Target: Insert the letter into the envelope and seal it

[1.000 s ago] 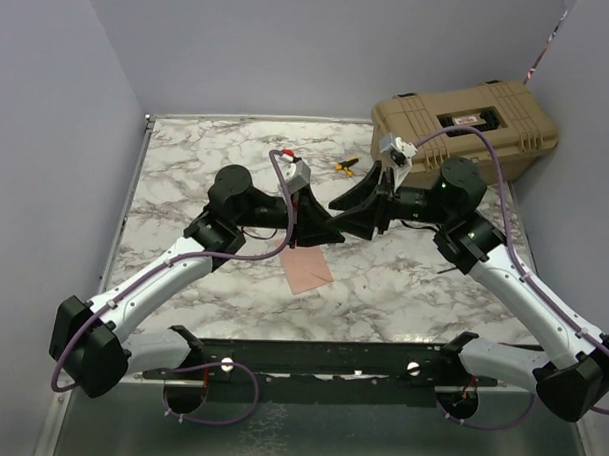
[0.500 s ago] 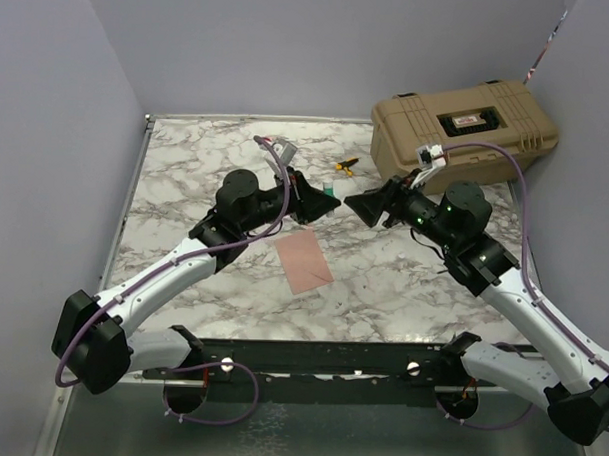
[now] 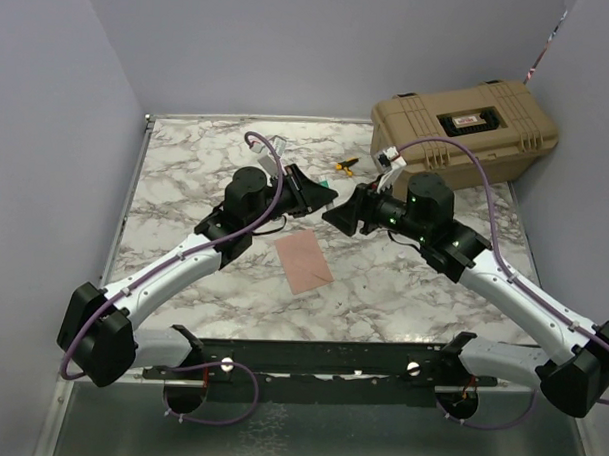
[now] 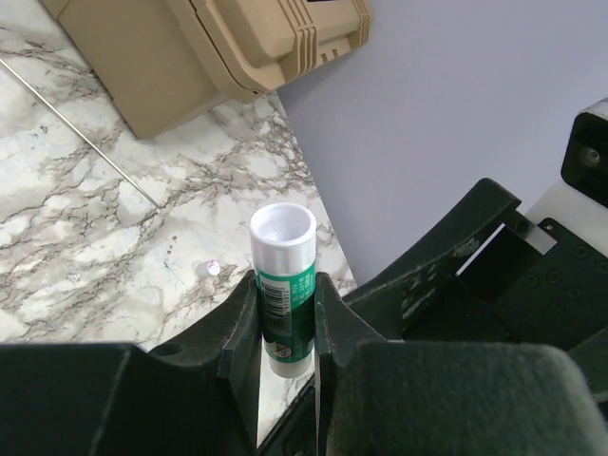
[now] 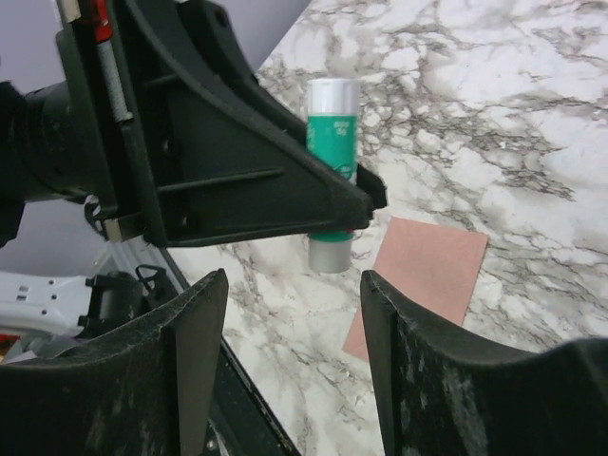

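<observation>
The counter (image 3: 186, 174) is white marble veined in grey, and the paper sheet (image 3: 303, 263) on it is a plain salmon-tan. The glue stick (image 4: 287, 318) has a green label with white print and white ends. The left pincer (image 4: 285, 313) and right pincer (image 5: 290, 285) are black, the case (image 3: 468, 134) at the counter's far right corner is tan, and the cables (image 3: 457, 146) are purple.

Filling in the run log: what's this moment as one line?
left claw: shut on glue stick | right claw: open, facing it, apart | paper: flat on table, untouched
</observation>
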Tool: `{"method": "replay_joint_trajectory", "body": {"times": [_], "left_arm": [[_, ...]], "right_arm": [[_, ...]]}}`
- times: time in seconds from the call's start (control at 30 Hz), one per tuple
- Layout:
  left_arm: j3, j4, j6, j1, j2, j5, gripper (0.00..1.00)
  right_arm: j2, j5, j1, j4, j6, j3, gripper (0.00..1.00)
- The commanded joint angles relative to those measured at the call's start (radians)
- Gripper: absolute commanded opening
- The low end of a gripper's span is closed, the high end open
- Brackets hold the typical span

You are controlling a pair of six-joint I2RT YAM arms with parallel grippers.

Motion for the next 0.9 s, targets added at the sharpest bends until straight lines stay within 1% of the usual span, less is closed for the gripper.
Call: {"method": "replay_joint_trajectory", "body": {"times": [0.0,0.1,0.27,0.47,0.53,0.57,0.6,0.67,0.7,0.77,0.8,0.83,0.87], "left_arm": [[0.019,-0.02,-0.044,-0.002,-0.021,-0.028,0.0],[-0.013,0.006,-0.065,-0.002,-0.04,-0.029,0.0],[-0.058,0.065,-0.101,-0.002,-0.061,-0.005,0.0],[-0.082,0.079,-0.111,-0.002,-0.063,0.029,0.0],[-0.087,0.083,-0.106,-0.002,-0.067,0.038,0.0],[-0.087,0.083,-0.102,-0.002,-0.068,0.046,0.0],[-0.087,0.084,-0.099,-0.002,-0.07,0.053,0.0],[-0.088,0.083,-0.094,-0.002,-0.073,0.069,0.01],[-0.09,0.082,-0.092,-0.002,-0.074,0.075,0.03],[-0.091,0.078,-0.088,0.001,-0.075,0.083,0.12],[-0.091,0.077,-0.087,0.003,-0.075,0.091,0.19],[-0.088,0.077,-0.087,0.007,-0.073,0.103,0.26],[-0.082,0.073,-0.09,0.016,-0.071,0.119,0.36]], "right_arm": [[0.026,0.142,0.007,-0.021,-0.004,0.033,0.61],[0.029,0.15,0.007,0.003,-0.025,0.028,0.59],[0.058,0.088,0.007,0.031,-0.067,0.032,0.56],[0.098,0.009,0.007,0.083,-0.081,0.035,0.55],[0.115,0.006,0.007,0.088,-0.074,0.041,0.53],[0.12,0.01,0.007,0.093,-0.067,0.04,0.5],[0.126,0.013,0.006,0.117,-0.055,0.039,0.44],[0.137,0.029,0.007,0.133,-0.031,0.043,0.25],[0.141,0.031,0.006,0.14,-0.031,0.042,0.19],[0.134,0.033,0.006,0.176,-0.037,0.025,0.07],[0.125,0.035,0.006,0.193,-0.046,0.011,0.03],[0.115,0.034,0.007,0.203,-0.066,0.001,0.01],[0.106,0.033,0.007,0.204,-0.086,-0.007,0.0]]}}
